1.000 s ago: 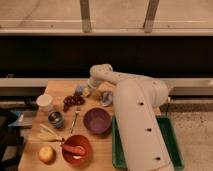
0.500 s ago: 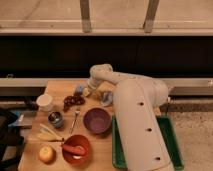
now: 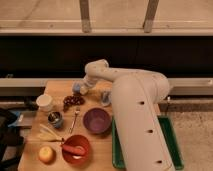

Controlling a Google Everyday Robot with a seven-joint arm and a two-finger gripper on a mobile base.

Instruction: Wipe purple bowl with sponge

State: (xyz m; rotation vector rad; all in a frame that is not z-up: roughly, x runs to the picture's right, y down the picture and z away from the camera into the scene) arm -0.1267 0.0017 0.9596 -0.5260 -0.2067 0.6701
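Claw [image 3: 81, 90] sits pressed together at the far left of the wooden counter [image 3: 102, 148], right against the small blue-grey sponge block [image 3: 75, 89]. Whether it is pinching the sponge or only touching it, I cannot tell. Over the last second the claw has risen a little, and every item lies where it did. My reading is that the task is under way at the pick-up, with no wiping begun.

Nearest the camera, a round yellow-orange fruit [image 3: 46, 154] lies at the counter's front left corner. Just beside it is the red-orange bowl [image 3: 86, 145], which holds a reddish object. A flat green tray [image 3: 172, 150] lies to the right, partly hidden by the robot's broad white arm.

1 row back, pale yellow strips [image 3: 46, 133] lie near a small metal cup [image 3: 55, 119] and a slim silver fork [image 3: 75, 118]. The round matte purple bowl [image 3: 97, 121] stands upright just right of the fork. It looks empty and is well apart from the claw.

Farther back are a white cup [image 3: 45, 102] and a dark cluster of grapes [image 3: 72, 100]. A paler grey-blue cloth [image 3: 105, 98] lies just beyond the purple bowl, against the arm.

If the sponge is gripped, the next move should be a carry toward the camera and to the right into the purple bowl. That path passes to the right of the grapes and the fork. If the grip missed, the claw would need to spread and come down on the sponge again.
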